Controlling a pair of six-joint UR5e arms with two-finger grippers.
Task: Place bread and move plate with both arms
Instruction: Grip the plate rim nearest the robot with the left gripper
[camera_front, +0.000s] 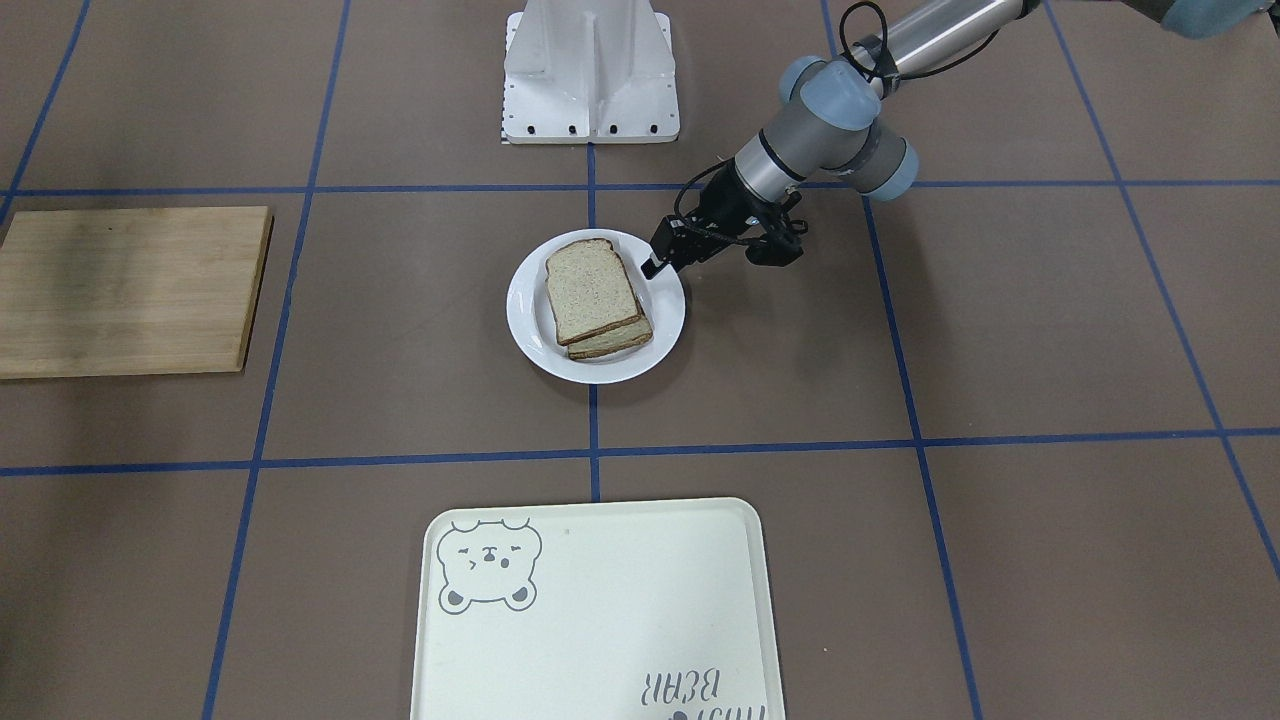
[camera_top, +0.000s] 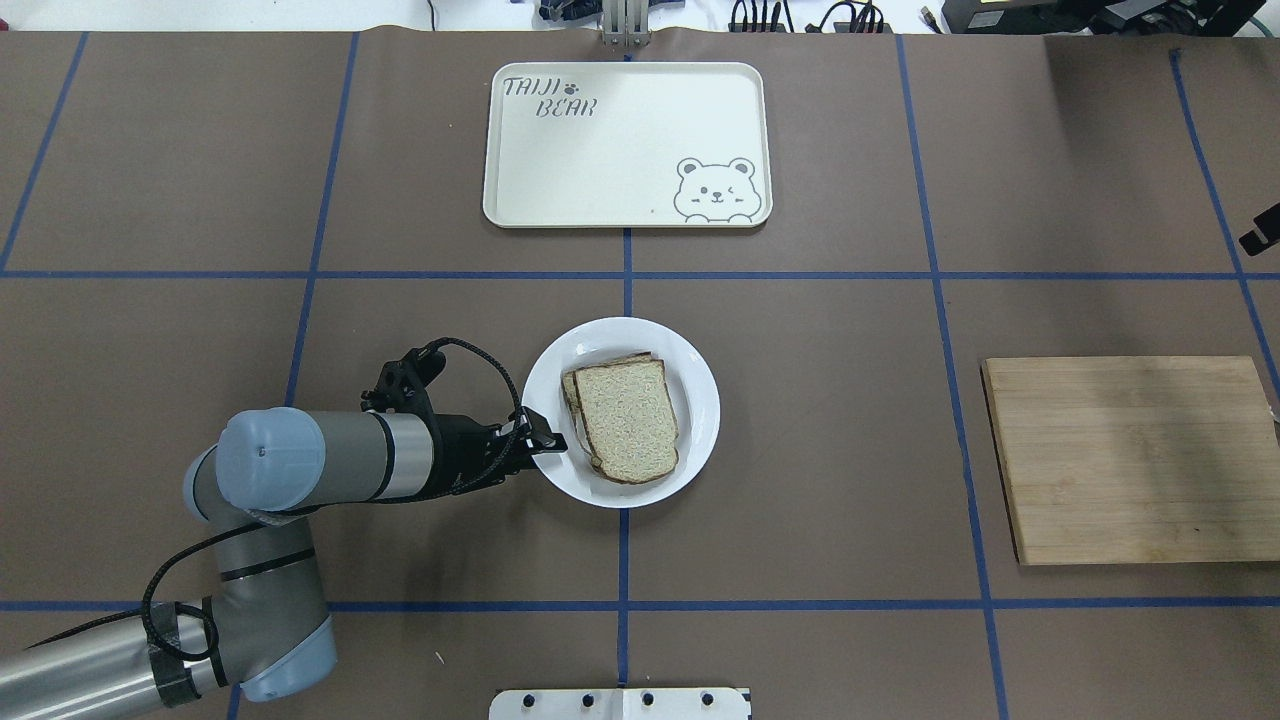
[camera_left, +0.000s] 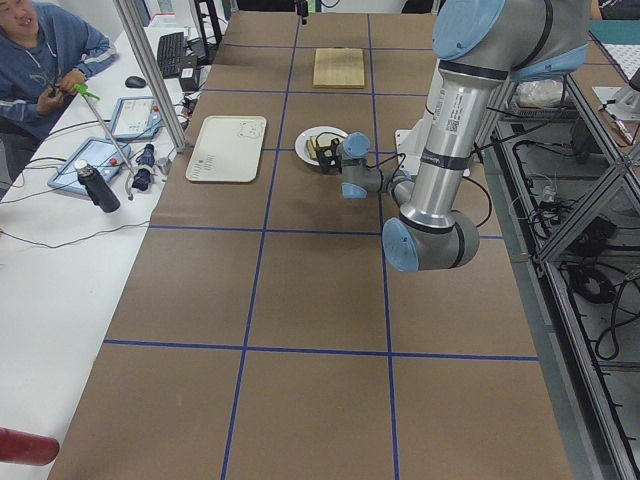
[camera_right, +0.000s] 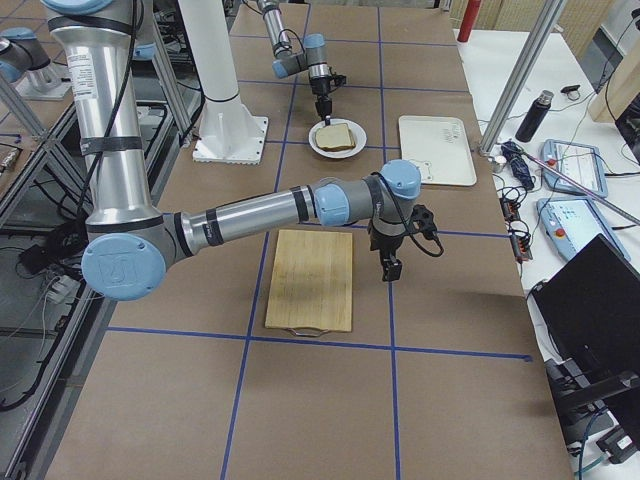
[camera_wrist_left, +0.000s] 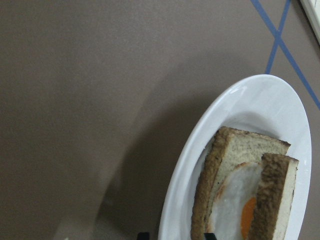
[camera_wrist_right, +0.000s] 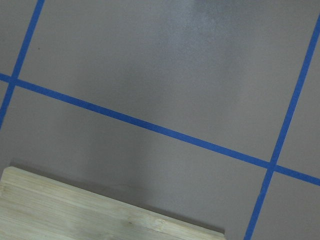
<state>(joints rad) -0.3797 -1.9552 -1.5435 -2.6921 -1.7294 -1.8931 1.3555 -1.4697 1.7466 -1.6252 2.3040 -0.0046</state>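
The plain bread slice (camera_front: 590, 290) (camera_top: 628, 420) lies on top of a similar slice bearing a fried egg (camera_wrist_left: 232, 205), both on the round white plate (camera_front: 530, 320) (camera_top: 702, 400) at the table's middle. My left gripper (camera_front: 652, 266) (camera_top: 548, 440) is low at the plate's rim on the robot's left. In the left wrist view its two fingertips stand apart with the rim (camera_wrist_left: 190, 165) between them, so it looks open. My right gripper (camera_right: 390, 270) hangs over bare table beyond the cutting board, far from the plate. I cannot tell whether it is open or shut.
A cream bear tray (camera_front: 600, 610) (camera_top: 620, 150) lies across the table from the robot. A wooden cutting board (camera_front: 125, 290) (camera_top: 1135, 460) lies on the robot's right. The white robot base (camera_front: 590, 70) stands behind the plate. An operator (camera_left: 50, 60) sits at a side desk.
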